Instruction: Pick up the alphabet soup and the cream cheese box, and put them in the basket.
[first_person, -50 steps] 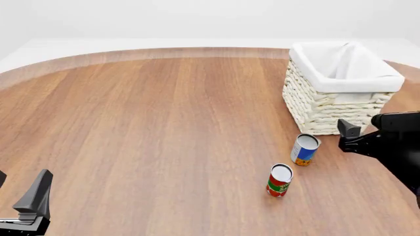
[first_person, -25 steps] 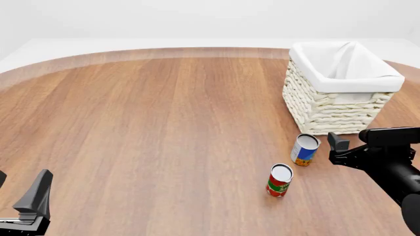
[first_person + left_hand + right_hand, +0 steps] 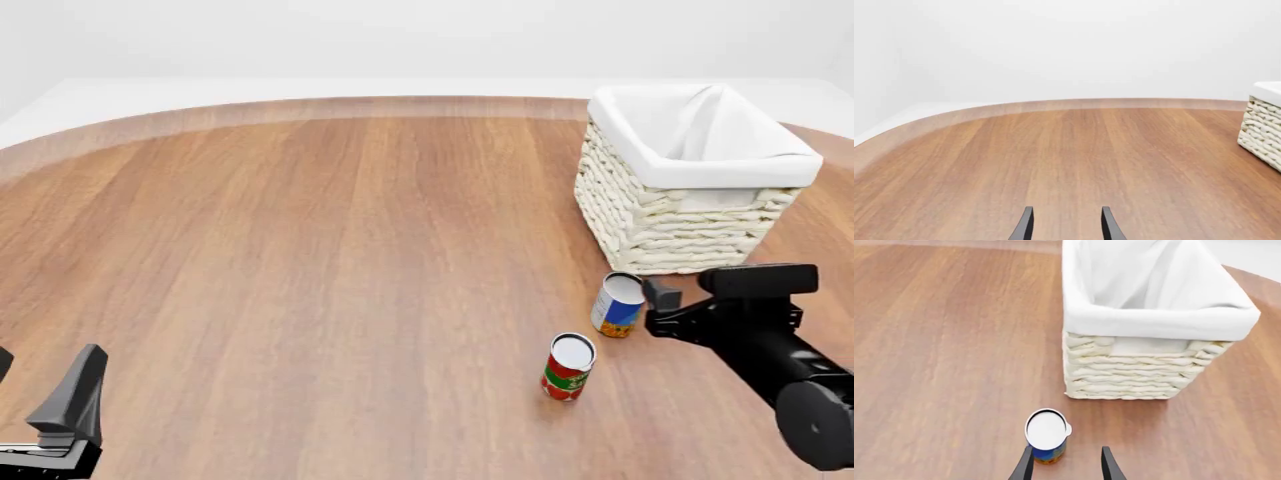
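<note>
Standing upright on the round brown wooden surface (image 3: 334, 260): small cylindrical alphabet soup can (image 3: 619, 305), silver-white top, blue, white and orange-yellow label, just in front of the near wall of the large cream-white woven basket (image 3: 674, 215) with its white cloth liner. Close by, nearer the camera and apart from it: second small can with red and green label (image 3: 567, 367), not wanted. No sign of the cream cheese box in any view.

Right tool (image 3: 657, 303) spread open, just beside the soup can on its right. Seen from the right wrist, left fingertip (image 3: 1025, 466) overlapping the can's edge, right one well clear; can (image 3: 1047, 435) sitting off-centre toward the left finger rather than squarely in the gap. Left tool (image 3: 1063, 225) parked low at the near left of the surface, well apart from everything, fingers parted, nothing between them.

Probably rigid metal, stiff enough to squeeze firmly, light to moderate in weight. Smooth curved wall likely slippery and prone to rolling out of flat pads, and easy to tip if nudged from one side. Best hold: across the label at mid-height, pads on opposite sides through the can's centre, after shifting sideways to centre it.
</note>
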`<state>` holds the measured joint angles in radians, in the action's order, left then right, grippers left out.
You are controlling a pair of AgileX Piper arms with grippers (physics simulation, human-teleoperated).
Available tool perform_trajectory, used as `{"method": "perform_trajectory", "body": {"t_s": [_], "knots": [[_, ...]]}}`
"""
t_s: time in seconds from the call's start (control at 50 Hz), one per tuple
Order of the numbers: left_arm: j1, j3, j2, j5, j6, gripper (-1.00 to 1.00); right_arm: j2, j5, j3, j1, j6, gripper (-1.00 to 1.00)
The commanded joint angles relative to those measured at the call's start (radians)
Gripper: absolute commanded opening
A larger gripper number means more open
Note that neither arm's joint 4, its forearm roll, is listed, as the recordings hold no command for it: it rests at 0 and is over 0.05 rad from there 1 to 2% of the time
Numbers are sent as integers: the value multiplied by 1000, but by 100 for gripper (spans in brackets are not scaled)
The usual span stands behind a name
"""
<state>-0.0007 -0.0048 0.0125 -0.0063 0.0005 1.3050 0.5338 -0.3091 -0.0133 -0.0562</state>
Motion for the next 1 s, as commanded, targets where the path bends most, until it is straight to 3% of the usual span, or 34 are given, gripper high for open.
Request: {"method": "perform_trajectory", "body": {"t_s": [0.02,1.0], "knots": [[0,0,0,0,0,100,79,48,-13,-10,11,100],[0,0,-3,2,0,100,244,117,-44,-51,48,100]]}}
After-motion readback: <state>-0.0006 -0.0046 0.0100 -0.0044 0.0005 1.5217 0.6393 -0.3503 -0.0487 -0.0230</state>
